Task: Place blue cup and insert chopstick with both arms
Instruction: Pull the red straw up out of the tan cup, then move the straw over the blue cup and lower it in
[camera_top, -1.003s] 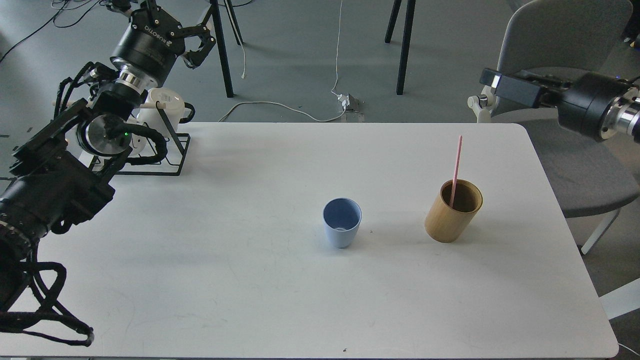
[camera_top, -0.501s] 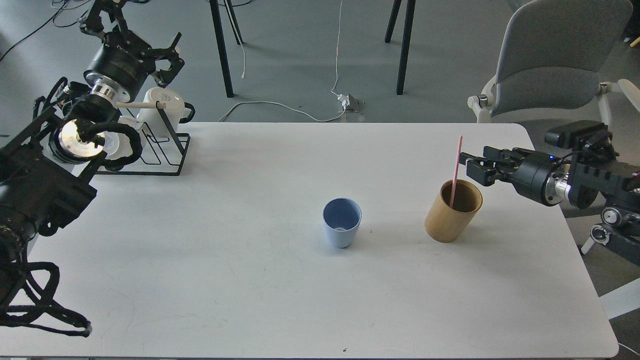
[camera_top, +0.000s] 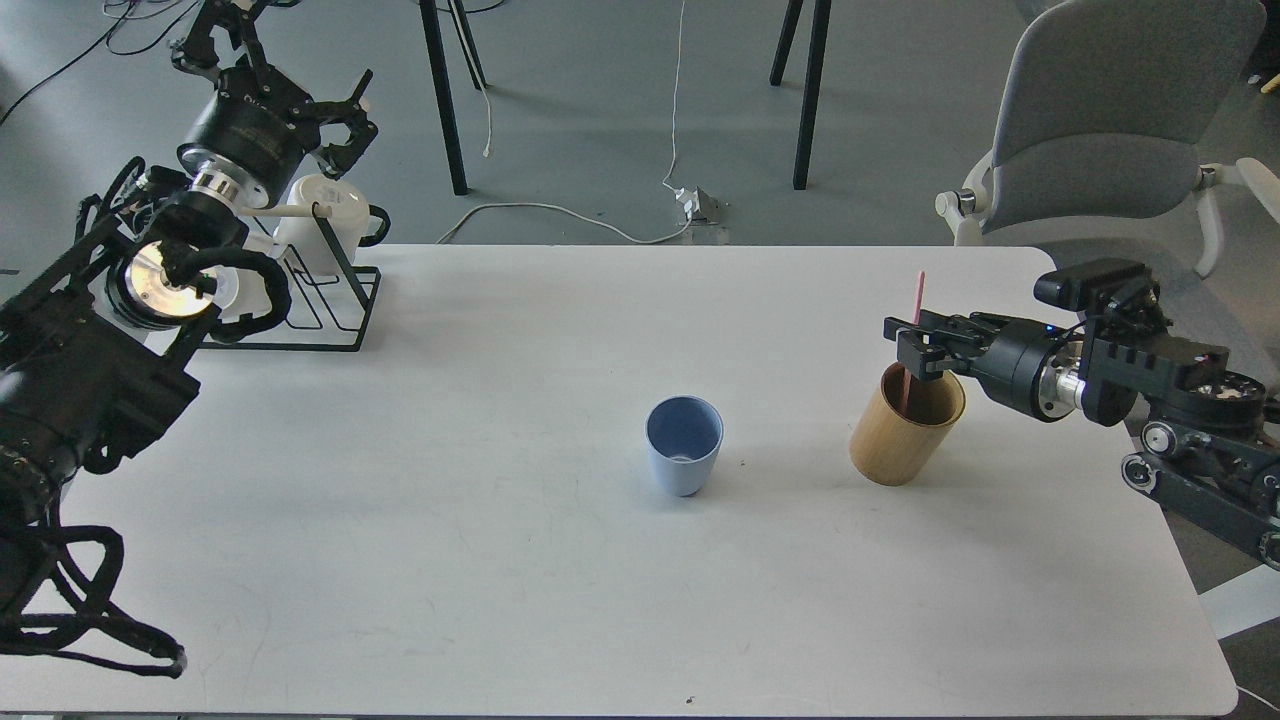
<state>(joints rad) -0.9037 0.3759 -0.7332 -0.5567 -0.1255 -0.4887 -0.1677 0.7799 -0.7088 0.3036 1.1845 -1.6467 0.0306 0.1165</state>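
Note:
The blue cup stands upright and empty near the middle of the white table. The pink chopstick stands leaning in the tan bamboo cylinder, to the cup's right. My right gripper comes in from the right just above the cylinder's rim. Its fingers are apart, one on each side of the chopstick. My left gripper is raised beyond the table's far left corner, open and empty, far from the cup.
A black wire rack with white mugs and a pale wooden rod stands at the table's far left, just under my left arm. A grey chair stands past the right edge. Chair legs and cables are on the floor behind.
My right gripper has dropped from high at the right and moved left, now straddling the chopstick above the cylinder. My left gripper swung further left and stays raised. The cup has not moved.

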